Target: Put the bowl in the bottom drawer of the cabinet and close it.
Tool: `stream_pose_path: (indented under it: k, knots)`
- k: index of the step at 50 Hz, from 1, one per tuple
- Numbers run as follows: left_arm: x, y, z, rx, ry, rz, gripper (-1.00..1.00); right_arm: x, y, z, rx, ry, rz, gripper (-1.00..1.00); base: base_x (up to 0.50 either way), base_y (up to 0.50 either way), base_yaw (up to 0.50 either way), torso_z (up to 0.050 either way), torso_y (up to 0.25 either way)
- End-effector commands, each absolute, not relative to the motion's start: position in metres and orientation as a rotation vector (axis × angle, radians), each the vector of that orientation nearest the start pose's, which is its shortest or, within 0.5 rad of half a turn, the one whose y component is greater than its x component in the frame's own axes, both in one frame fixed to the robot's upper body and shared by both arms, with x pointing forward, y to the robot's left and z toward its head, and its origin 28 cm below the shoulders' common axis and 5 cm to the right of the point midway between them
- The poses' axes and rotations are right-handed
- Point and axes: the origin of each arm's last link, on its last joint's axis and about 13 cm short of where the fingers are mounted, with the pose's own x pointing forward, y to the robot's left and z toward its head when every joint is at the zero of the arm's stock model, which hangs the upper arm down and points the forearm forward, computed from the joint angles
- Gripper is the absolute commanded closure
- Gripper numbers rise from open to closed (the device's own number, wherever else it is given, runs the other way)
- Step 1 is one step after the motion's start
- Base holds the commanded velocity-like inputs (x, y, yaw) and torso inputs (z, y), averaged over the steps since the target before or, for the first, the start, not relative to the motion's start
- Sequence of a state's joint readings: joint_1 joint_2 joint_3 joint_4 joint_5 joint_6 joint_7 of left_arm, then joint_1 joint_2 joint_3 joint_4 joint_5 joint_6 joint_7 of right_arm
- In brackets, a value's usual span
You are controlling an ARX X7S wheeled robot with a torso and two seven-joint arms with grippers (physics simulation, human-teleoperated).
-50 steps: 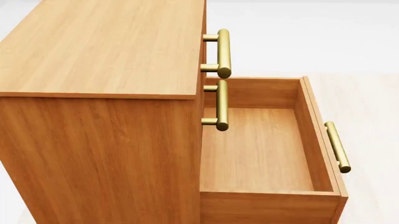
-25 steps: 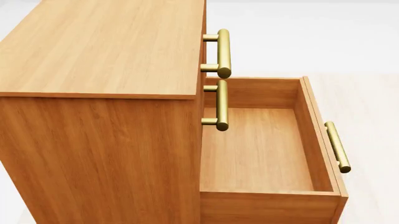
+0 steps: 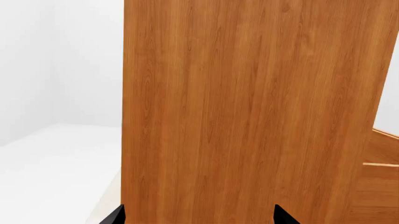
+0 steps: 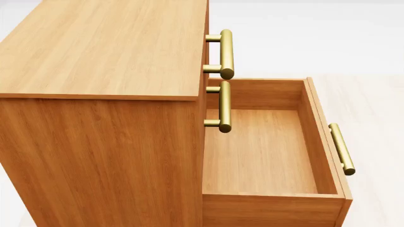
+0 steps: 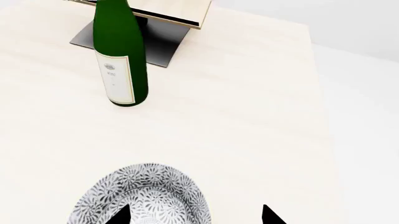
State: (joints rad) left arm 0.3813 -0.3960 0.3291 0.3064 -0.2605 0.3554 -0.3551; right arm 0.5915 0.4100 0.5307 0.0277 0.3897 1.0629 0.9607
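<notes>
In the head view the orange-brown cabinet (image 4: 101, 94) fills the left, and its bottom drawer (image 4: 262, 151) is pulled out, with nothing inside and its brass handle (image 4: 341, 149) on the front. Neither arm shows there. The patterned bowl (image 5: 140, 196) sits upright on a pale tabletop in the right wrist view. My right gripper (image 5: 194, 218) is open just above it, one fingertip (image 5: 121, 217) over the bowl's inside and the other over the table beside its rim. My left gripper (image 3: 194, 218) is open, its tips spread wide in front of the cabinet's side wall (image 3: 249, 112).
A green bottle (image 5: 119, 56) stands on the tabletop (image 5: 249, 116) beyond the bowl, in front of a pale wooden rack (image 5: 168, 9) on a dark base. The two upper drawers are shut, with brass handles (image 4: 224, 53) sticking out above the open drawer. White floor lies beside the cabinet.
</notes>
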Motion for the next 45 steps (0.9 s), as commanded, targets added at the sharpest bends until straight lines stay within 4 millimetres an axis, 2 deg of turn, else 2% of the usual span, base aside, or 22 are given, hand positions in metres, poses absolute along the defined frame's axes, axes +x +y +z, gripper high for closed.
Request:
stream_pose_path:
  k: [1, 19, 32, 45]
  knots:
    - [0.112, 0.213, 0.031, -0.094, -0.142, -0.055, -1.0, 0.269, -0.275, 0.137, 0.242, 0.478, -1.294, -1.0, 0.0, 0.0, 0.0, 0.0, 0.0]
    - [0.113, 0.213, 0.032, -0.096, -0.142, -0.055, -1.0, 0.274, -0.276, 0.135, 0.255, 0.503, -1.268, -1.0, 0.0, 0.0, 0.0, 0.0, 0.0]
    - [0.113, 0.212, 0.031, -0.098, -0.141, -0.056, -1.0, 0.274, -0.282, 0.126, 0.266, 0.526, -1.321, -1.0, 0.0, 0.0, 0.0, 0.0, 0.0]
    - [0.113, 0.213, 0.031, -0.098, -0.142, -0.056, -1.0, 0.275, -0.282, 0.119, 0.294, 0.562, -1.29, -1.0, 0.0, 0.0, 0.0, 0.0, 0.0]
